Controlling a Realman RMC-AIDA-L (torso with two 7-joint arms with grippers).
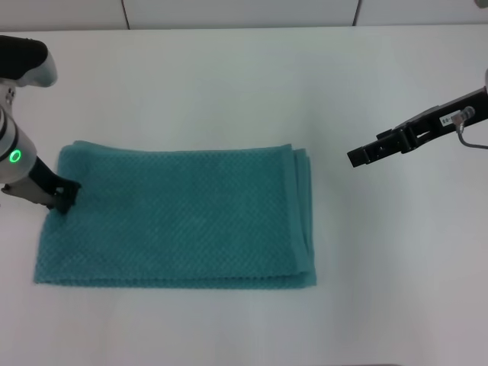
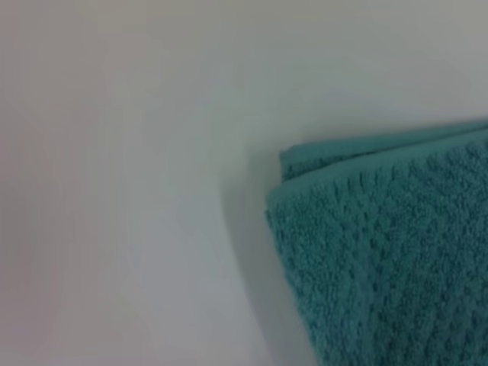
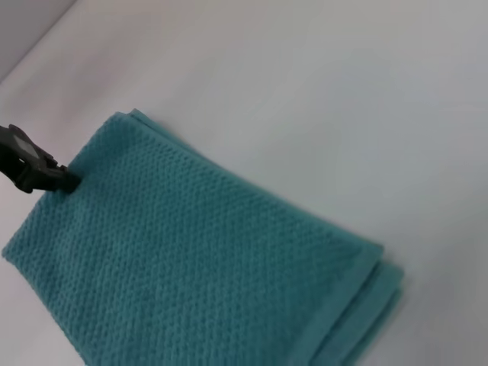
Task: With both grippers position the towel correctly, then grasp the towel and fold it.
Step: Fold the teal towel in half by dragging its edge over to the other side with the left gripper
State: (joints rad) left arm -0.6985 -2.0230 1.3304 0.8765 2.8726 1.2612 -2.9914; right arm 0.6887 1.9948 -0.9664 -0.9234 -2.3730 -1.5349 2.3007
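Note:
The teal waffle-weave towel [image 1: 179,217] lies flat on the white table, folded in layers, with its stacked edges showing on the right side [image 1: 303,221]. My left gripper [image 1: 65,197] is down at the towel's left edge, near the far-left corner, and looks shut on that edge. The right wrist view shows the same black tip [image 3: 57,179] touching the towel [image 3: 191,259]. The left wrist view shows only a layered towel corner [image 2: 381,252]. My right gripper [image 1: 357,157] hovers to the right of the towel, apart from it, shut and holding nothing.
Bare white table [image 1: 396,267] surrounds the towel on all sides. A wall or panel edge [image 1: 229,15] runs along the far side of the table.

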